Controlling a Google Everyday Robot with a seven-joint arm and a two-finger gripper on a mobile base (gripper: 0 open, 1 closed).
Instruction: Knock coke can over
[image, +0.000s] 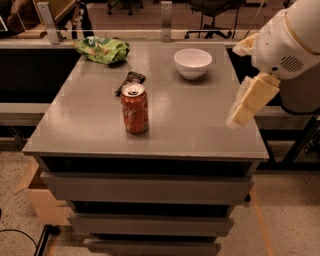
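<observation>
The coke can (134, 109) is orange-red with a silver top and stands upright on the grey table (200, 130), a little left of the middle and towards the front. My gripper (241, 114) hangs from the white arm (287, 40) at the right. It is over the table's right edge, higher than the can and well to the right of it, not touching it.
A dark snack-bar wrapper (130, 81) lies just behind the can. A green chip bag (102, 49) is at the back left and a white bowl (192, 62) at the back right. A cardboard box (42, 200) stands on the floor at the left.
</observation>
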